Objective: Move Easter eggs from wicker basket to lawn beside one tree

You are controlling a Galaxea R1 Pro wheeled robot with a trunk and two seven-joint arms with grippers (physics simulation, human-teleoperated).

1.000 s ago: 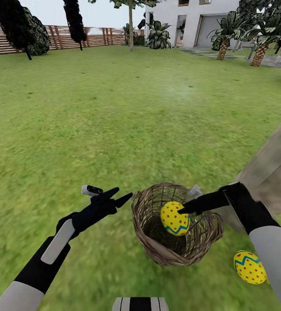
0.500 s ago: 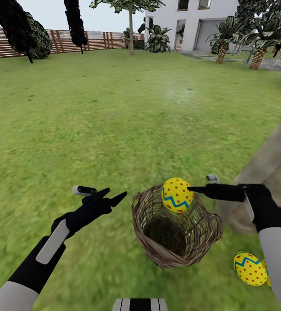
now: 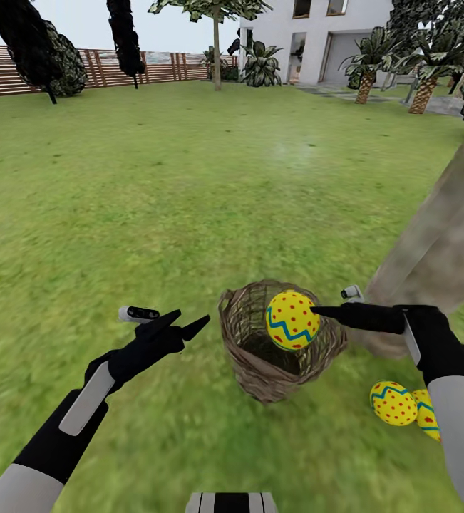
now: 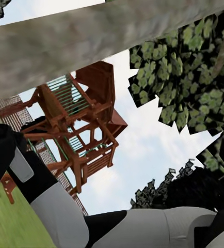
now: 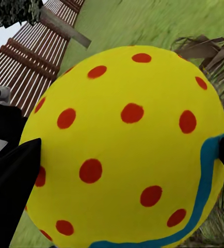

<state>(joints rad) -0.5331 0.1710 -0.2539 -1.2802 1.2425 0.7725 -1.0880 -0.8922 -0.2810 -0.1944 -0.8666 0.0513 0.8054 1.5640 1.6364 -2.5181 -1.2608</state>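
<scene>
I see the tree [image 3: 445, 242] rising just behind my right claw [image 3: 316, 312], the basket [image 3: 278, 349] directly beneath it. That claw grips an egg [image 3: 291, 320]. Two eggs [image 3: 394, 403] lie below its wrist. My left claw [image 3: 189, 324] spreads empty.

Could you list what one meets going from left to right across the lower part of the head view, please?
Left gripper → wicker basket → Easter egg held by the right gripper → two Easter eggs on the lawn.

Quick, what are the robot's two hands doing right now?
Left end effector: open, holding nothing.
Right end effector: closed on an Easter egg.
</scene>
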